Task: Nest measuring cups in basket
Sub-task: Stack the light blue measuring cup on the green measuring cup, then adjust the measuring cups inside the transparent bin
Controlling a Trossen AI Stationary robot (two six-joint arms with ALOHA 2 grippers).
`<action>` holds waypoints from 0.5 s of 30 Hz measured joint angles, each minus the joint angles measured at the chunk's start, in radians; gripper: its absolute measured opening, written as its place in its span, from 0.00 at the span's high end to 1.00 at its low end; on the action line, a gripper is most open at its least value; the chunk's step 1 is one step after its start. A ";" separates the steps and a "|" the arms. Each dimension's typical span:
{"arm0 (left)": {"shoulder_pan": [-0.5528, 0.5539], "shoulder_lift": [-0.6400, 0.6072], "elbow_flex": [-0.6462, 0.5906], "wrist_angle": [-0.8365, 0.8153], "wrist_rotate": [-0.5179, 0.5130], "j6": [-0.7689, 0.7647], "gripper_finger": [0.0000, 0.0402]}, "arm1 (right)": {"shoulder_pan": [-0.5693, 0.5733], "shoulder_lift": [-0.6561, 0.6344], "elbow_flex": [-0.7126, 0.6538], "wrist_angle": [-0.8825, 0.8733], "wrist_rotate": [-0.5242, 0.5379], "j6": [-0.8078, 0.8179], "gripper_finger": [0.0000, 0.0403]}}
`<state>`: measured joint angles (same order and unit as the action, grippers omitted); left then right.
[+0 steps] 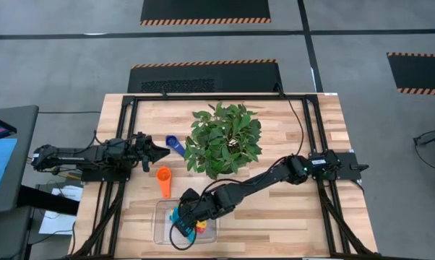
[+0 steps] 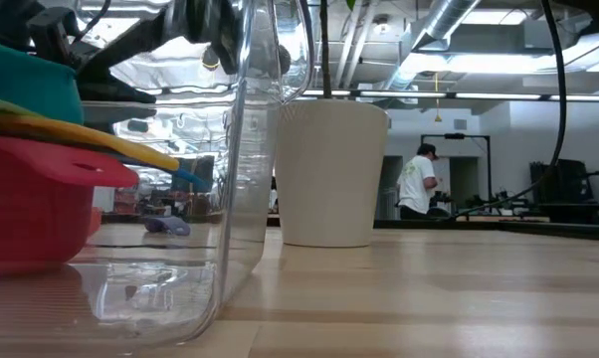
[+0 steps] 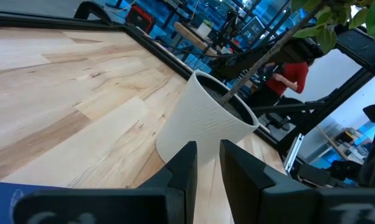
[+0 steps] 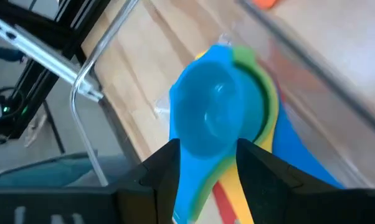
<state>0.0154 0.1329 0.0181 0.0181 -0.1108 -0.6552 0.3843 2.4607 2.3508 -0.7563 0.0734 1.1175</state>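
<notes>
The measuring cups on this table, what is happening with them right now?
The right gripper is over the clear basket at the table's front edge, its fingers open around the light blue cup. That cup sits on top of a nested stack with green, yellow and red cups under it. The orange cup and a dark blue cup lie on the table outside the basket, near the potted plant. The left gripper waits beside them, holding nothing.
</notes>
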 joint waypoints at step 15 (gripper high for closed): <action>0.000 0.000 0.000 0.000 0.000 0.000 0.85 | 0.003 0.000 0.000 0.001 -0.207 0.037 0.62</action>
<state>0.0154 0.1329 0.0181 0.0181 -0.1108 -0.6552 0.3871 2.4607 2.3508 -0.7551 -0.1339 1.1542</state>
